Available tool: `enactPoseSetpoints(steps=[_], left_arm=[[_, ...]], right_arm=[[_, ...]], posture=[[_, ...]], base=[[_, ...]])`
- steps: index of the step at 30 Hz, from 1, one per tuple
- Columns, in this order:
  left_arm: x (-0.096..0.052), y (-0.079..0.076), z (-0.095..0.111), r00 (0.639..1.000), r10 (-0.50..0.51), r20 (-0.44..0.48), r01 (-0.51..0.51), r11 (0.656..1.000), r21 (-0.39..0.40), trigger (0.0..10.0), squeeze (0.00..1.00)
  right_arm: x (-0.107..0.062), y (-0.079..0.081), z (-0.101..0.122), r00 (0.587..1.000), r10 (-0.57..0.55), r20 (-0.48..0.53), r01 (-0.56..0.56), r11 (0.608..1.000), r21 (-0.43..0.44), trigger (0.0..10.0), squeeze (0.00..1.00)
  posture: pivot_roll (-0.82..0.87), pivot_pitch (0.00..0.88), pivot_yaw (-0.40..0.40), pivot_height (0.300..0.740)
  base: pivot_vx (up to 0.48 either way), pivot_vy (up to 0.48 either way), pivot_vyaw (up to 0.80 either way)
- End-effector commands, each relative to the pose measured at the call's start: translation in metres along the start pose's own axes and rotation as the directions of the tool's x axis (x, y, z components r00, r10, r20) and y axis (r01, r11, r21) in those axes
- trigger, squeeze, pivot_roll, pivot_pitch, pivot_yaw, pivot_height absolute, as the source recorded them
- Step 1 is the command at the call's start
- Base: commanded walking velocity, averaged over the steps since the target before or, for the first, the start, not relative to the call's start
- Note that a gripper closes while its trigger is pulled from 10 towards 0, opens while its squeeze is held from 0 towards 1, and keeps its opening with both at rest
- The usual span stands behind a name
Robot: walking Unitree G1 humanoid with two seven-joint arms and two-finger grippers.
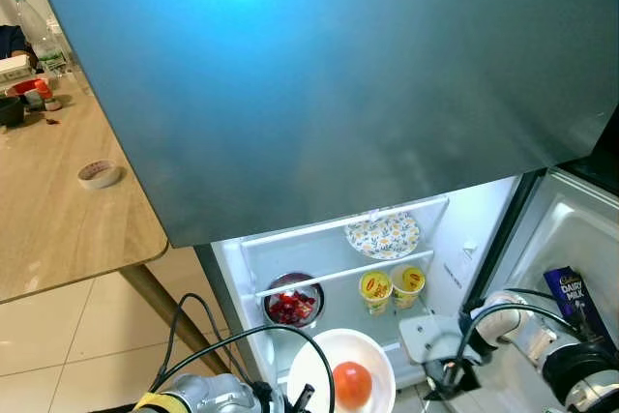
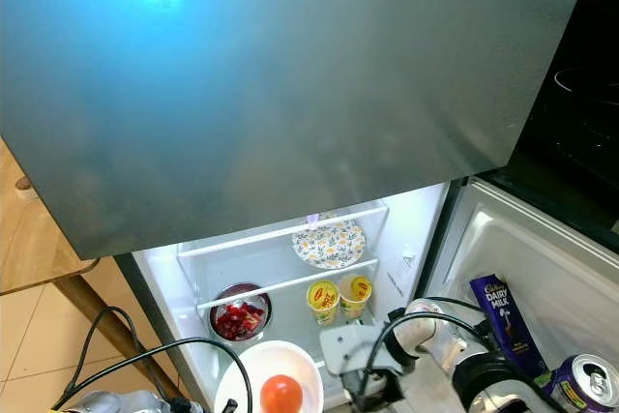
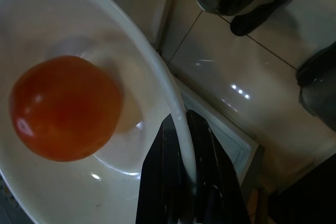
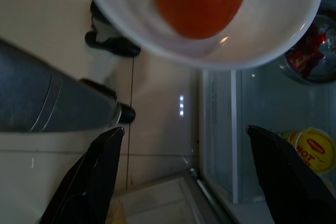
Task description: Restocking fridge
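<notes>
The fridge (image 1: 319,74) takes up most of the head views, its dull grey-blue door panel spreading from the top down past the middle; below it, at bottom centre, the white lit compartment stands open with thin wire-edged shelves. At the left edge runs a pale wooden table (image 1: 48,210) with a roll of tape (image 1: 100,173) on it. At bottom centre the left gripper (image 3: 184,182) has its two black fingers pinched narrow on the rim of a smooth, glossy white bowl (image 1: 314,360), held just in front of the open compartment. In the bowl lies a round, shiny orange-red tomato (image 1: 352,384). At lower right the right gripper (image 4: 191,145) hangs to the right of the bowl, fingers spread wide and holding nothing. Inside the fridge, a flowered plate (image 1: 383,235) sits on the upper shelf, and below it a steel bowl of red pieces (image 1: 292,303) and two yellow-lidded cups (image 1: 391,285). A purple chocolate bar (image 2: 505,321) and a can (image 2: 583,379) stand in the door rack at the lower right.
</notes>
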State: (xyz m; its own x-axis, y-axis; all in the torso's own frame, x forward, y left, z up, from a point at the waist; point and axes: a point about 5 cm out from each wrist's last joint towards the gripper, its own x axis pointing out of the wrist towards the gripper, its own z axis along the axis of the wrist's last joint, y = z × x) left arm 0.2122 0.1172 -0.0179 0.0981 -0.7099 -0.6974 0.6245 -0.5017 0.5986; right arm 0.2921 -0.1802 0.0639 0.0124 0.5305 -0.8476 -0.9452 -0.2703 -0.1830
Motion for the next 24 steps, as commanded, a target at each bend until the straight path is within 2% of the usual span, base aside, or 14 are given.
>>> enactPoseSetpoints(steps=[1, 5, 10, 12, 16, 24], left_arm=[[-0.008, 0.0, -0.005, 1.0, 0.0, -0.009, 0.001, 1.0, 0.022, 10.0, 0.0], [-0.008, 0.001, -0.006, 1.0, 0.005, -0.014, -0.004, 1.0, 0.025, 10.0, 0.0], [-0.005, 0.003, -0.004, 1.0, 0.008, -0.009, -0.007, 1.0, 0.03, 10.0, 0.0], [-0.003, 0.004, -0.001, 1.0, 0.009, 0.008, -0.009, 0.999, 0.039, 10.0, 0.0], [-0.001, 0.006, 0.002, 1.0, 0.013, 0.026, -0.014, 0.999, 0.047, 10.0, 0.0], [0.001, 0.008, 0.003, 0.999, 0.016, 0.035, -0.018, 0.999, 0.05, 10.0, 0.0]], right_arm=[[0.002, 0.002, 0.005, 0.999, 0.041, -0.004, -0.041, 0.998, -0.052, 10.0, 0.0], [0.001, 0.008, 0.01, 0.993, 0.115, -0.006, -0.115, 0.988, -0.102, 10.0, 0.0], [0.009, 0.01, 0.015, 0.993, 0.12, -0.006, -0.12, 0.984, -0.132, 10.0, 0.0], [0.022, 0.012, 0.022, 0.994, 0.111, -0.004, -0.11, 0.981, -0.162, 10.0, 0.0], [0.034, 0.012, 0.026, 0.997, 0.07, -0.026, -0.074, 0.977, -0.201, 10.0, 0.0], [0.041, 0.008, 0.031, 0.998, 0.022, -0.063, -0.037, 0.967, -0.253, 10.0, 0.0]], posture=[[-0.07, 0.008, 0.055, 0.74], [-0.07, 0.007, 0.052, 0.74], [-0.07, 0.007, 0.052, 0.74], [-0.07, 0.007, 0.053, 0.74], [-0.07, 0.007, 0.053, 0.74], [-0.07, 0.007, 0.059, 0.74]], base=[[0.0, 0.0, 0.0], [0.0, 0.0, 0.0], [0.0, 0.0, 0.0], [0.0, 0.0, 0.0], [0.0, 0.0, 0.0], [0.0, 0.0, 0.0]])
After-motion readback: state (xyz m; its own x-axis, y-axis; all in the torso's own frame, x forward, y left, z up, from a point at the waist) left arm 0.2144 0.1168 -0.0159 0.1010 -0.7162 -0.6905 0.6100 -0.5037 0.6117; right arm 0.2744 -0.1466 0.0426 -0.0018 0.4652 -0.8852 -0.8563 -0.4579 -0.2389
